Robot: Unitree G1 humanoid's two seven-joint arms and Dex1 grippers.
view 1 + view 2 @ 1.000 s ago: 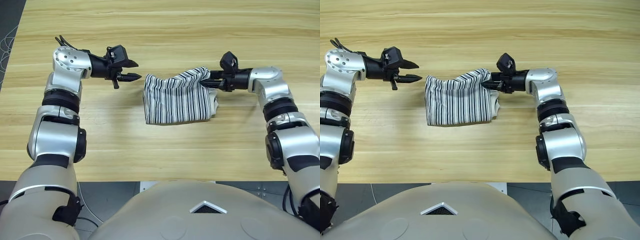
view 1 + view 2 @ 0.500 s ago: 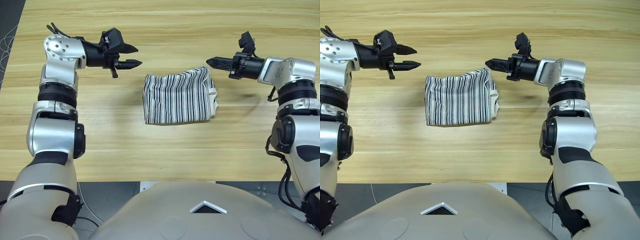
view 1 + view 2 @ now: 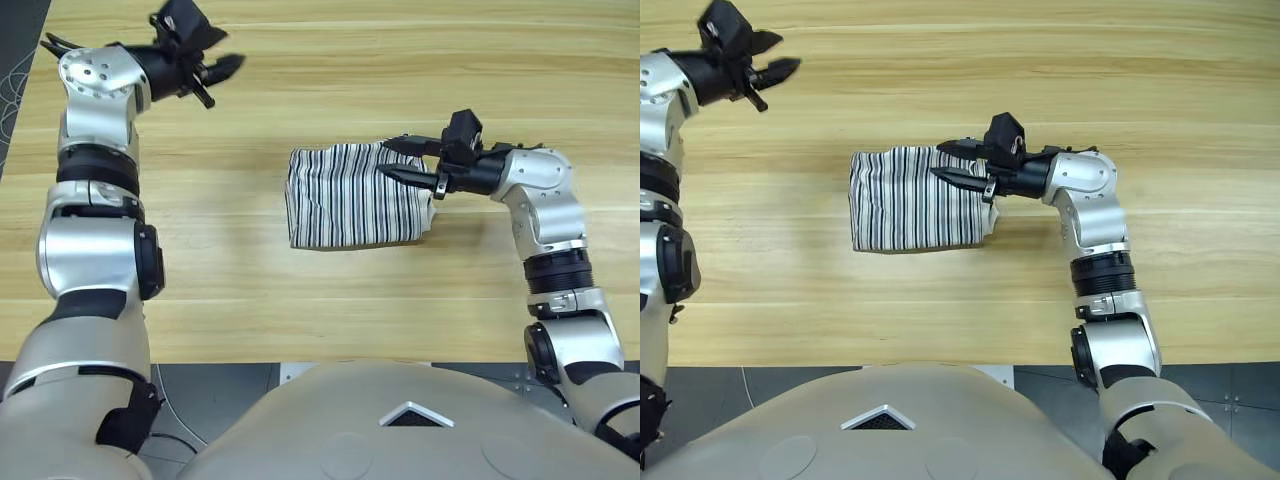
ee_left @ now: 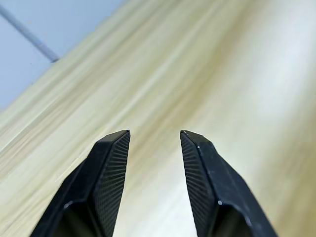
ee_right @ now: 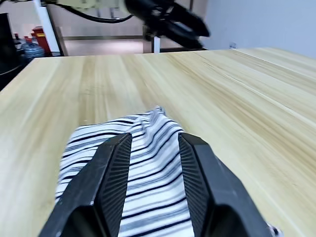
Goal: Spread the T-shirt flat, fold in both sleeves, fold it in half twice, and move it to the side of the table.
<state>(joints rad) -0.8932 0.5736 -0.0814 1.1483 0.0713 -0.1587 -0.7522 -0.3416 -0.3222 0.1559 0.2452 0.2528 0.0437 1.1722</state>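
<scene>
Pale wood table (image 3: pixel 330 60); dark floor (image 3: pixel 18 35) at edge.

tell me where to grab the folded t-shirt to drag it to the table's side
Probably the right edge of the T-shirt, where the folded layers bunch up off the table. Come in low from the robot's right; the right gripper hovers over that end, fingers open.

Bright, even overhead light. Soft, faint shadows lie on the counter (image 3: pixel 330 300) beside the shirt (image 3: pixel 350 195) and right arm (image 3: pixel 545 200). Left wrist view: pale glare washes the counter.
</scene>
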